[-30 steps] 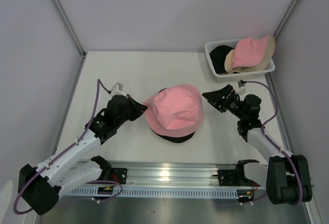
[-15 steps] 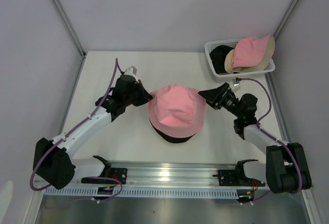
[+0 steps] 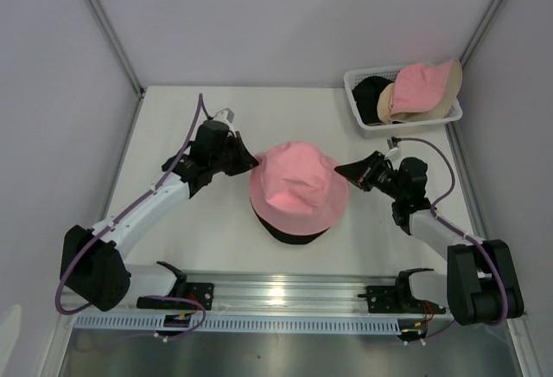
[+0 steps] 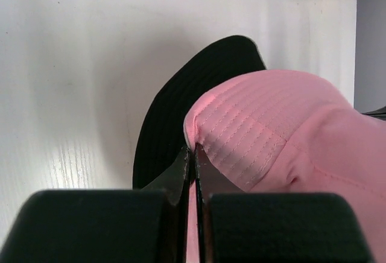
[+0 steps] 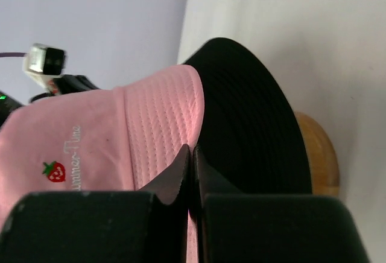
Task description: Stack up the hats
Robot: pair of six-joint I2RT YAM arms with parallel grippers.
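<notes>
The left arm [image 3: 143, 213] and right arm [image 3: 436, 226] share one build: white shells on the long links, black housings at the joints and wrists. A purple cable [image 3: 198, 111] loops loosely along each. The left claw [image 3: 251, 162] and right claw [image 3: 341, 169] have matte black, wedge-shaped fingers [image 4: 175, 181].

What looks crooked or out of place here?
The pink hat sits off-centre over the black hat, whose brim shows mostly on the near side; the left gripper and right gripper pinch the pink brim.
</notes>
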